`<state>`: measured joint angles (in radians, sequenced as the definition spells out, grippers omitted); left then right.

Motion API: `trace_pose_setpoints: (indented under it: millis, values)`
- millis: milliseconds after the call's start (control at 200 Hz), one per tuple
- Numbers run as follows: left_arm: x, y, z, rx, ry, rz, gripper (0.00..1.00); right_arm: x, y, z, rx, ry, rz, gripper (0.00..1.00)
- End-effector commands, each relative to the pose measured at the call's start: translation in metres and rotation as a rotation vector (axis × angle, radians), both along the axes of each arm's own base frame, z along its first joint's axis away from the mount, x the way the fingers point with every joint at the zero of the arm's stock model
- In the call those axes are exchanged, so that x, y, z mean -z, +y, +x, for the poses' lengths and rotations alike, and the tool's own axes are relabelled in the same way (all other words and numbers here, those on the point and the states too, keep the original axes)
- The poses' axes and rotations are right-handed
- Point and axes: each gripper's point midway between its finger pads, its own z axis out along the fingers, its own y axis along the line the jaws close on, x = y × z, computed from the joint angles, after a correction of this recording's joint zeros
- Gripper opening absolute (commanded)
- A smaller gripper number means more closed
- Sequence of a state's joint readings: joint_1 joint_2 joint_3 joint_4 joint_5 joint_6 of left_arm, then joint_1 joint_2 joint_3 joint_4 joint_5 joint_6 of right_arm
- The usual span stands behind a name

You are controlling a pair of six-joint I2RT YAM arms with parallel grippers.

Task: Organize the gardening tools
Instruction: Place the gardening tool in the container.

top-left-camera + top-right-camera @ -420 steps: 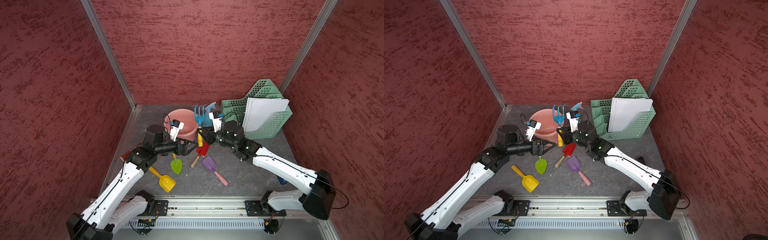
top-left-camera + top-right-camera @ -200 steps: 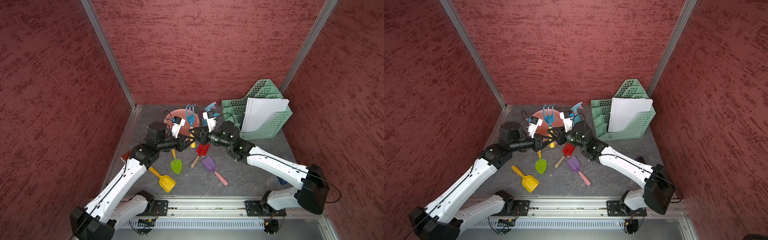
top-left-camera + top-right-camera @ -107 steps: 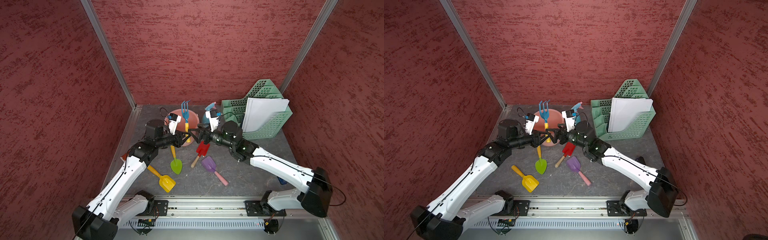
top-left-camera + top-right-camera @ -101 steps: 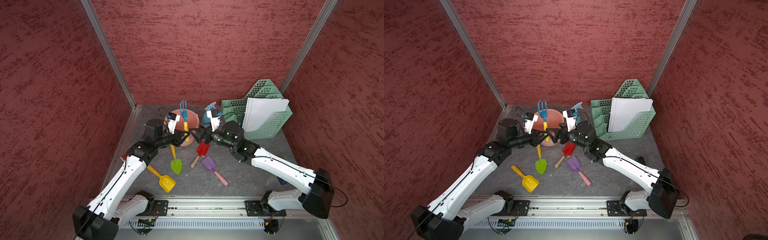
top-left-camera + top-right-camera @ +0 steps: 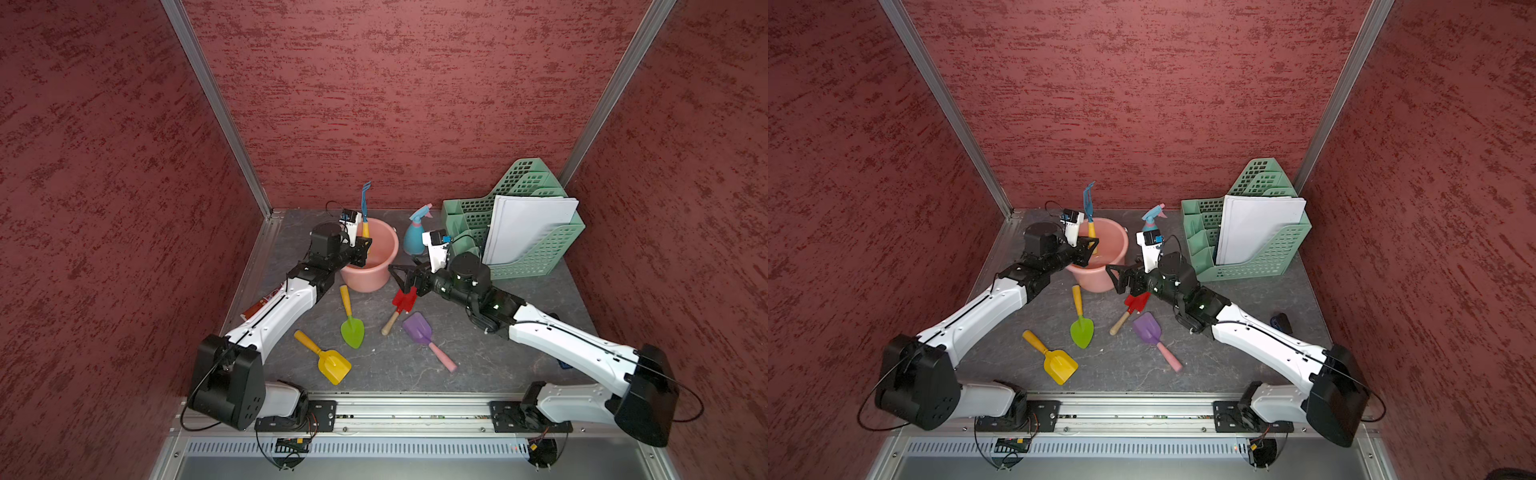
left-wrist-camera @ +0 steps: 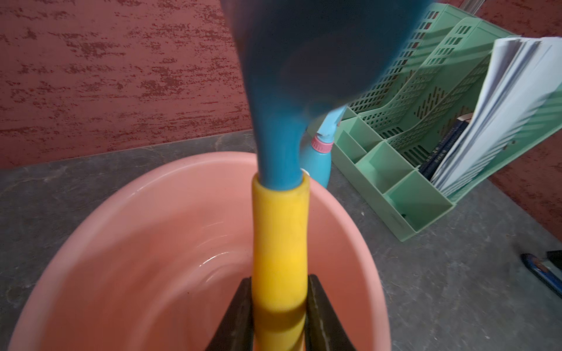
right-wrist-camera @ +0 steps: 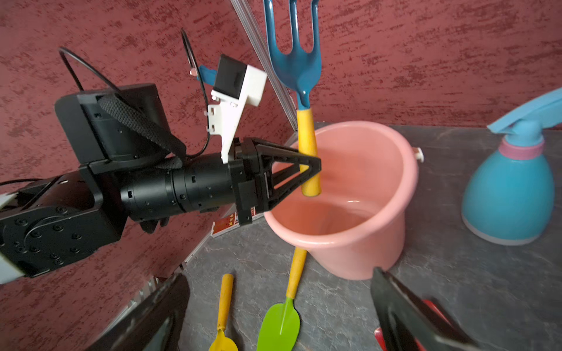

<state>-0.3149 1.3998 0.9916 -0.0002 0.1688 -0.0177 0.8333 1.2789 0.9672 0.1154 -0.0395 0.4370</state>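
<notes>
The left arm and right arm are white shells with black, screw-dotted joints. The left gripper is a black triangular frame beneath a white-and-black camera block.

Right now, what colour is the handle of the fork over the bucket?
Yellow. The fork handle shows best in the left wrist view.

Not one word or number can be read with certainty here. The red-and-white packet at the wall carries small printing, and the dark book spines inside the green organizer show pale marks. Both are too small and blurred to read.
</notes>
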Motion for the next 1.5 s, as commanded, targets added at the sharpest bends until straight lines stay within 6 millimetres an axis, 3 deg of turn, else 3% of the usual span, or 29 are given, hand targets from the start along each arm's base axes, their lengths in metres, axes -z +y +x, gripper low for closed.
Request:
trace_pose_setpoints:
  millis: [0,180,235,336,401,491,616,897,1032,1187,1292,1493]
  values:
    - [-0.009,0.008,0.019,-0.049,-0.120,0.039,0.00,-0.002,-0.015,0.005,0.057,-0.018,-0.022,0.98]
    - [0.011,0.007,0.022,-0.057,-0.105,0.040,0.00,0.010,-0.023,0.010,0.091,0.000,-0.062,0.99]
    - [0.014,0.006,0.021,-0.056,-0.102,0.039,0.06,0.015,-0.025,0.011,0.099,0.013,-0.078,0.98]
    - [0.018,0.005,0.018,-0.056,-0.099,0.032,0.40,0.028,-0.028,0.015,0.109,0.051,-0.128,0.98]
    - [0.019,0.004,0.015,-0.055,-0.096,0.028,0.68,0.040,-0.029,0.014,0.100,0.083,-0.187,0.98]
    - [0.017,0.003,0.010,-0.059,-0.102,0.026,0.80,0.059,-0.032,0.010,0.084,0.136,-0.272,0.98]
    - [0.013,0.002,0.003,-0.054,-0.119,0.028,0.85,0.089,-0.039,-0.002,0.054,0.226,-0.372,0.99]
    - [-0.007,0.001,-0.022,-0.044,-0.136,0.004,0.88,0.154,-0.062,-0.044,-0.007,0.490,-0.580,0.98]
    - [-0.021,0.004,-0.044,-0.040,-0.117,-0.019,0.90,0.176,-0.068,-0.070,-0.022,0.595,-0.678,0.98]
    - [-0.018,0.007,-0.073,-0.019,-0.028,-0.057,0.93,0.199,-0.081,-0.093,-0.006,0.685,-0.819,0.98]
    - [-0.018,0.010,-0.094,-0.008,0.013,-0.092,1.00,0.217,-0.080,-0.103,-0.019,0.717,-0.886,0.95]
    - [-0.022,0.016,-0.123,0.005,0.052,-0.127,1.00,0.241,-0.079,-0.112,-0.029,0.753,-0.909,0.85]
